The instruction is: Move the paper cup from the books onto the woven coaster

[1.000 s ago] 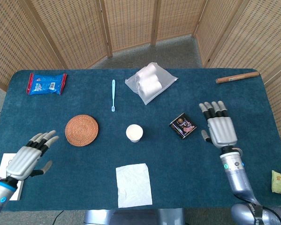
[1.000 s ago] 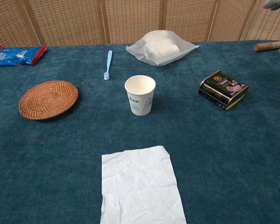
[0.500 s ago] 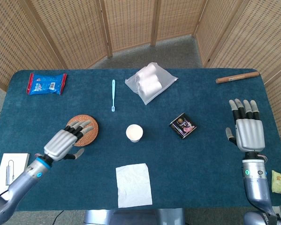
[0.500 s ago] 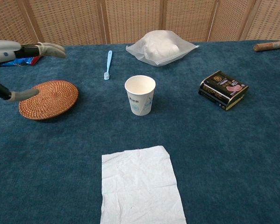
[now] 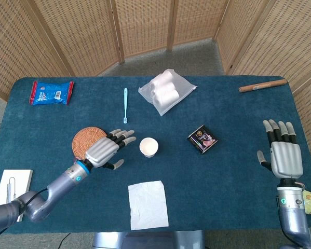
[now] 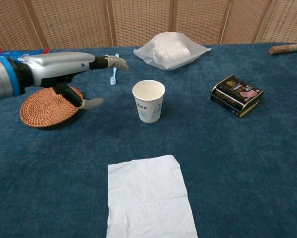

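Reaching across from the near-left corner over the past second, the left hand [image 5: 104,151] now hovers with fingers spread and empty, its tips just short of the paper cup [image 5: 148,147], which stands upright on the cloth, not on books. The woven coaster [image 5: 84,141] lies partly beneath that hand's back, so the carry looks short. Bare cloth surrounds the cup. The right hand [image 5: 285,158] has drawn back toward the right table edge, open, holding nothing.

Both arms showing silver-grey shells; left robot hand [image 5: 104,150] and right robot hand [image 5: 283,156] wearing grey backs, black-banded fingers, the left one also a blue wrist ring.
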### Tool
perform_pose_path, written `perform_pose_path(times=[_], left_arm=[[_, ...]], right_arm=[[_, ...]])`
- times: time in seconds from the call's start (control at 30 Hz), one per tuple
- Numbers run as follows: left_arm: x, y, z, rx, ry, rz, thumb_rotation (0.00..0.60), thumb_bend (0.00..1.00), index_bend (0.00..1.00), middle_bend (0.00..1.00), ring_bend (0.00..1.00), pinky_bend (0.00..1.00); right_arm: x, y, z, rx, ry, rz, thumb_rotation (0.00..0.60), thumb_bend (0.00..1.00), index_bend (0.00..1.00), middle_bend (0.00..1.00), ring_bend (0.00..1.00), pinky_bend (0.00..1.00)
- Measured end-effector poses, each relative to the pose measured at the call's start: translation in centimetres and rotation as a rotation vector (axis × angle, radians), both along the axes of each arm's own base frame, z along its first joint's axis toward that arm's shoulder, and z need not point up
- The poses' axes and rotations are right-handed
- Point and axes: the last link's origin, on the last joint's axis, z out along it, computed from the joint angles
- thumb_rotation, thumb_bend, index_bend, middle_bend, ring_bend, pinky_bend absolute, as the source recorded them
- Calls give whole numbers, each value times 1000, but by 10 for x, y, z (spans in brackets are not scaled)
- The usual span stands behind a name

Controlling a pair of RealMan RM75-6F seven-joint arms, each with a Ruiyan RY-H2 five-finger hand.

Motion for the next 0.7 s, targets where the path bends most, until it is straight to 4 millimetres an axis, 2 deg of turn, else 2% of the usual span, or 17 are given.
perform_pose_path(times=[0.33,0.7], left_arm=[[44,15,-43,-58,10,-42,505,485,0,0,0,0],[62,25,-69,-55,25,-53,501,485,0,0,0,5]], right_arm=[[-9,11,7,-14,-23,-13,600,391,0,0,0,0],[-16,19,8,4,-42,-21,600,392,0,0,0,0]])
